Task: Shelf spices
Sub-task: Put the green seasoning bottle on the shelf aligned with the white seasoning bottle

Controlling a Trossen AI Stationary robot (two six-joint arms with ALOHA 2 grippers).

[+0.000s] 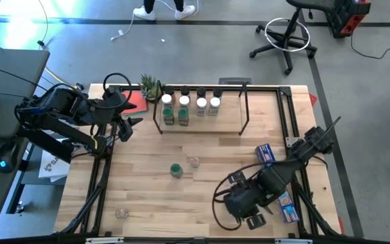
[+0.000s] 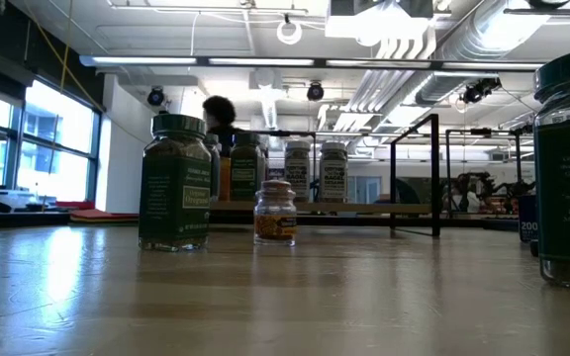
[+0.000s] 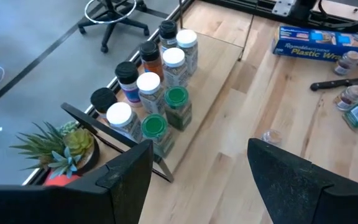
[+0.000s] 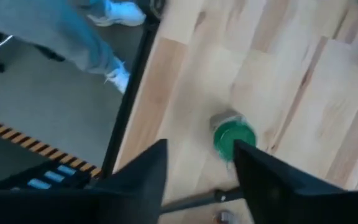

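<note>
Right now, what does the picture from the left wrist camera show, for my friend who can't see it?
Spice jars with white, green and black caps crowd one end of a low shelf on a wooden table. The left gripper hangs open nearby, holding nothing, beside a small potted plant.

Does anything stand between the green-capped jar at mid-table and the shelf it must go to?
Nothing visible blocks it. Only a small clear-capped jar stands close beside the green-capped jar, toward the bare right half of the shelf.

Left hand (image 3: 197, 171), right hand (image 4: 197, 165) open.
</note>
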